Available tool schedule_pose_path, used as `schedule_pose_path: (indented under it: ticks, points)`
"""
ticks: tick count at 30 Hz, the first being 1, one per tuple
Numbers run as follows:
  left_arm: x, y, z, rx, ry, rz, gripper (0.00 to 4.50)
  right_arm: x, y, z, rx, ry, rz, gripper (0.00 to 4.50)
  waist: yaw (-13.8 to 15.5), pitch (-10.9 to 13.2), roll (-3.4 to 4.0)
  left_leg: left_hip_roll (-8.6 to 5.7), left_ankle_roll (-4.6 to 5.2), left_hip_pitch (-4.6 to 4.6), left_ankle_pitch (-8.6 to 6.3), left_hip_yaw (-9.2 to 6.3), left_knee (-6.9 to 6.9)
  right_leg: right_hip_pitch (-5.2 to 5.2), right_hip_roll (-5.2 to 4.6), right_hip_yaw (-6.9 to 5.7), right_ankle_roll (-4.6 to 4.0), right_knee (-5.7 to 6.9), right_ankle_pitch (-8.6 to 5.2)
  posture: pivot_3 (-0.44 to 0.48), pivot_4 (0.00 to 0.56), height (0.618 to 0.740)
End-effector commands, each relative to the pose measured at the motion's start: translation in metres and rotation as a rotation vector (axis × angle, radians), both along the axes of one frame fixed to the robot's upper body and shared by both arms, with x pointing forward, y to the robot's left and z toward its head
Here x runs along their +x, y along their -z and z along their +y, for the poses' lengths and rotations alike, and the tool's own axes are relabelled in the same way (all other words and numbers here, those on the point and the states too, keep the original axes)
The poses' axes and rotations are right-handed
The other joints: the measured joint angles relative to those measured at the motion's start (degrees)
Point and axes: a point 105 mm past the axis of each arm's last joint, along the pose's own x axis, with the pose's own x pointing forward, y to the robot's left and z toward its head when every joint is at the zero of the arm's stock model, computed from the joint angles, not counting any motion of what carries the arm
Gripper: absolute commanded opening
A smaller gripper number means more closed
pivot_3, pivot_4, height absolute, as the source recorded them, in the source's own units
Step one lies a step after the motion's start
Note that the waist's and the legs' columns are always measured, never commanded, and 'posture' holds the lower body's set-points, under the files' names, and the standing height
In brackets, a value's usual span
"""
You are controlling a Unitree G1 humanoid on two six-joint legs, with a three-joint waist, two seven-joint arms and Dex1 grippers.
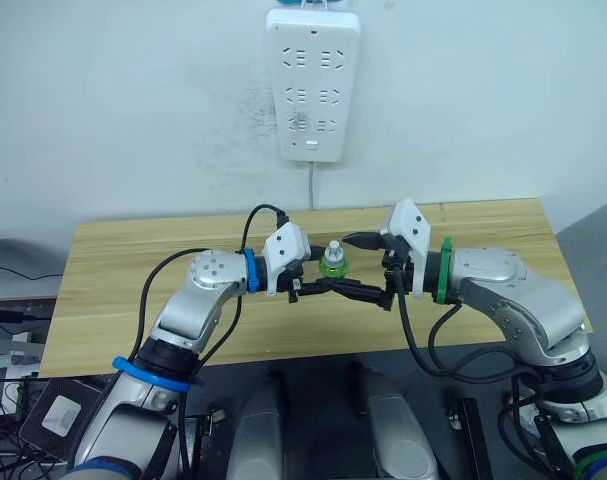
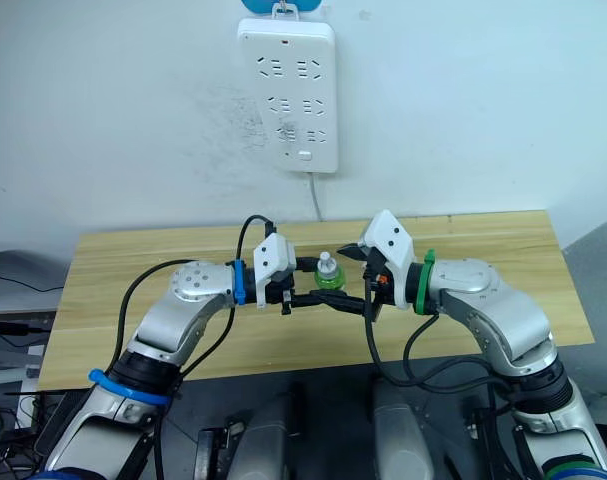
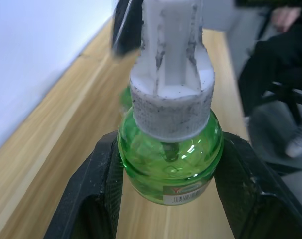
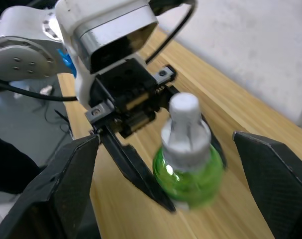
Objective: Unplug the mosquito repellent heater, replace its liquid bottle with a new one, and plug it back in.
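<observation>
Above the wooden desk [image 1: 133, 250], left fingers [image 3: 103, 174] clamp the green, white-capped liquid bottle [image 3: 170, 159]; right fingers [image 4: 76, 169], spread wide, should next close on it.

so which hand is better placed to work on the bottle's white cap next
The right hand: it is open and facing the green bottle, fingers either side of the white cap. The left hand is shut on the bottle's body, steadying it.

A green bottle [image 3: 170, 159] with a white cap, black fingers [image 3: 91, 199], pale wooden table [image 1: 483, 230].
</observation>
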Motion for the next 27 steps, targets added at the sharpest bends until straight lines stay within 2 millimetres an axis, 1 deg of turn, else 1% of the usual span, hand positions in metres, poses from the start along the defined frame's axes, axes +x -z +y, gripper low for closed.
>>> schedule_pose_path:
  ticks: [1,4,5,11,12,16,21,22,24,27]
  points:
    - [-0.003,-0.009,-0.008,-0.010,0.067,-0.018,2.22,0.000,-0.011,0.002,0.068,0.031,-0.022,4.50,-0.04,-0.01,-0.01,0.00,-0.01,0.00,0.01,0.01,0.00,-0.01,0.00,0.02,0.00,0.00,0.00,-0.184,0.324,0.740]
    - [-0.002,-0.011,-0.009,-0.013,0.080,-0.017,2.22,0.002,-0.014,0.002,0.102,0.061,-0.012,3.87,-0.04,-0.07,-0.03,-0.01,-0.05,-0.03,0.03,0.04,0.03,-0.01,-0.01,0.06,-0.01,0.00,0.01,-0.192,0.321,0.740]
    - [-0.001,-0.011,-0.010,-0.013,0.082,-0.016,2.22,0.002,-0.014,0.001,0.103,0.063,-0.012,3.55,-0.04,-0.08,-0.05,-0.02,-0.06,-0.03,0.04,0.04,0.04,0.00,-0.02,0.06,-0.01,0.00,0.01,-0.192,0.321,0.740]
    - [-0.001,-0.012,-0.010,-0.011,0.093,-0.015,2.22,-0.002,-0.012,-0.001,0.099,0.059,-0.008,1.24,-0.05,-0.10,-0.05,-0.02,-0.09,-0.03,0.06,0.02,0.06,0.00,-0.02,0.05,-0.02,0.04,0.02,-0.193,0.317,0.740]
    - [-0.001,-0.012,-0.010,-0.012,0.093,-0.015,2.22,-0.002,-0.012,-0.002,0.094,0.055,-0.007,0.99,-0.04,-0.10,-0.05,-0.02,-0.10,-0.03,0.06,0.02,0.06,0.00,-0.02,0.05,-0.02,0.05,0.02,-0.182,0.317,0.740]
    - [-0.006,-0.016,-0.010,-0.025,0.099,-0.021,2.22,-0.005,-0.005,0.000,0.062,0.015,-0.004,1.00,0.02,-0.11,-0.05,-0.02,-0.10,-0.03,0.06,0.02,0.07,0.00,-0.02,0.04,-0.02,0.07,0.02,-0.155,0.315,0.740]
    - [-0.011,-0.019,-0.010,-0.043,0.098,-0.039,2.22,-0.005,-0.006,0.003,0.059,-0.027,-0.022,1.00,0.07,-0.17,-0.07,-0.01,-0.11,-0.02,0.07,-0.01,0.09,0.00,-0.01,0.03,-0.08,0.14,0.06,-0.123,0.310,0.740]
    - [-0.013,-0.019,-0.010,-0.045,0.105,-0.039,2.22,-0.009,-0.009,0.006,0.066,-0.078,-0.030,1.00,0.14,-0.18,-0.08,-0.01,-0.12,-0.03,0.08,-0.02,0.09,0.00,-0.01,0.03,-0.10,0.15,0.06,-0.119,0.309,0.740]
    - [-0.023,-0.016,-0.011,-0.042,0.161,-0.037,2.22,-0.019,-0.013,0.010,0.068,-0.232,-0.050,1.00,0.12,-0.21,-0.10,-0.02,-0.15,-0.03,0.10,-0.02,0.12,0.01,-0.01,0.02,-0.09,0.16,0.07,-0.116,0.306,0.740]
    - [-0.043,-0.012,-0.010,-0.019,0.290,-0.052,2.22,-0.034,-0.015,0.005,0.041,-0.511,-0.036,1.00,0.21,-0.23,-0.11,-0.03,-0.15,-0.02,0.10,0.01,0.12,0.02,-0.02,0.04,-0.11,0.14,0.08,-0.102,0.303,0.740]
